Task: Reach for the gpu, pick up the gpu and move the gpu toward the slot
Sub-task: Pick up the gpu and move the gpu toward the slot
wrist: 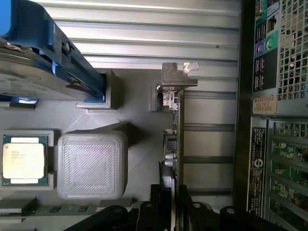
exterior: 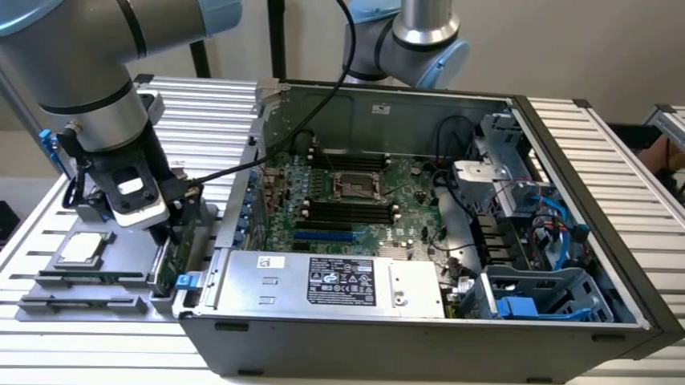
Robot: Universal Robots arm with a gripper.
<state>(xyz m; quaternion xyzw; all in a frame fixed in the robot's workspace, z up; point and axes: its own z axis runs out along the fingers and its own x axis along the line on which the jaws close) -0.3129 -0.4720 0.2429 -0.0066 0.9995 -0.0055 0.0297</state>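
We have our claw (wrist: 170, 195) pinched narrow on the green card (wrist: 178, 120), standing on edge in its grey holder (wrist: 137, 144) at eight o'clock of the computer case (exterior: 428, 341) in the exterior view, so we judge a square, firm, straight-up pull best, lest it bind.

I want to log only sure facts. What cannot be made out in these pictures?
1. Graphics card faces: wrist view, seen edge-on.
2. Most of the card: exterior view, behind the end effector.
3. Label text on the silver box: exterior view, too small.
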